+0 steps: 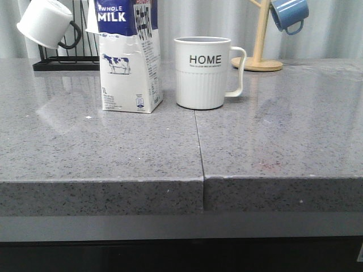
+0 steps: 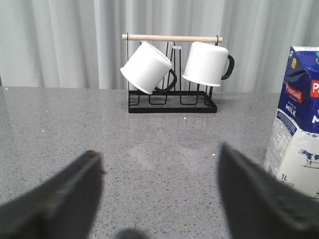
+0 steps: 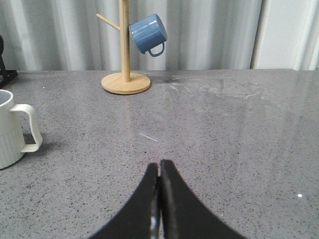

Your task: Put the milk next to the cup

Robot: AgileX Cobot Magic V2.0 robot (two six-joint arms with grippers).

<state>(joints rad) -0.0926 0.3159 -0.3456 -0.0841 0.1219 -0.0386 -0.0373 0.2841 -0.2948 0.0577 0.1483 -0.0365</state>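
Observation:
The milk carton (image 1: 129, 56), white below with a dark blue "WHOLE MILK" top and a cow picture, stands upright on the grey counter just left of the cup (image 1: 203, 72), a ribbed white mug lettered "HOME" with its handle to the right. A narrow gap separates them. No gripper shows in the front view. In the left wrist view my left gripper (image 2: 158, 152) is open and empty above bare counter, with the milk (image 2: 298, 124) beside one finger. In the right wrist view my right gripper (image 3: 159, 164) is shut and empty, with the cup (image 3: 14, 130) off to one side.
A black rack (image 2: 172, 102) holds two plain white mugs with black handles (image 2: 148, 67) behind the milk. A wooden mug tree (image 1: 258, 56) with a blue mug (image 1: 289, 14) stands behind the cup. A seam (image 1: 198, 141) runs across the counter toward its front edge.

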